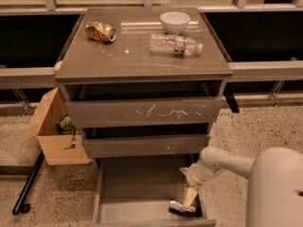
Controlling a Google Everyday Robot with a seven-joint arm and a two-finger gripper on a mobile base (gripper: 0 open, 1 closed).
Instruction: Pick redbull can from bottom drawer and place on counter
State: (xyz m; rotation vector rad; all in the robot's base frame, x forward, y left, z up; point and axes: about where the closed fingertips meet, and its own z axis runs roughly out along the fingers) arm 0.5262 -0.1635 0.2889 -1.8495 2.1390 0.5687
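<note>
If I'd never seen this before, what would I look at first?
Probably the big white robot arm at the lower right. It reaches its hand down into the open bottom drawer, right by the redbull can lying on its side near the drawer's front right corner. Next you'd see the counter on top, holding a white bowl, a plastic bottle lying flat and a crushed gold can.
</note>
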